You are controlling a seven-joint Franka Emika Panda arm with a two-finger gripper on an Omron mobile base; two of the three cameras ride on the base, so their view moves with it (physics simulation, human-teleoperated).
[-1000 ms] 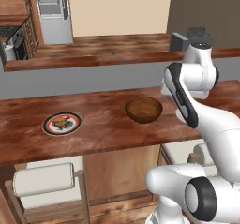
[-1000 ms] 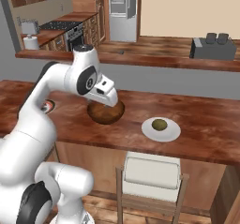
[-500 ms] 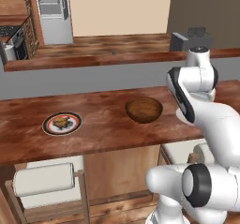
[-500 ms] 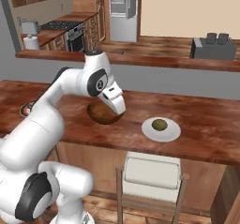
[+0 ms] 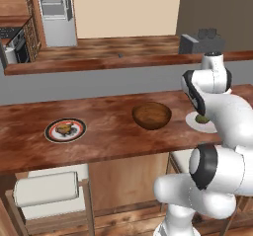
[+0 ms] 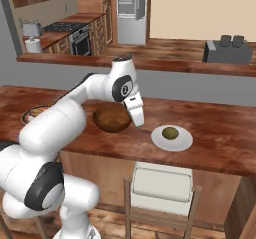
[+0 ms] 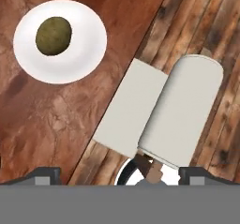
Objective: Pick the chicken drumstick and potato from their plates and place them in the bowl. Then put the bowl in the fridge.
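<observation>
Fridge [image 6: 132, 12] stands far across the kitchen; on the wooden surface [image 6: 215, 133] the brown bowl [image 5: 151, 115] sits empty mid-counter, drumstick on the black-rimmed plate [image 5: 65, 130] to its left, potato [image 7: 54, 35] on the white plate [image 7: 84, 45] to its right. Step in hand looks like the reach for the potato: gripper [image 6: 136, 114] hangs between bowl and white plate, so next it needs to centre over the potato and descend. Jaws appear apart in the hand view, tips cut off at the frame edge; the drumstick is out of that view.

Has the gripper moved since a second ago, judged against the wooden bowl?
Yes. In the right base view the gripper has swung from over the bowl to its right edge, toward the white plate.
</observation>
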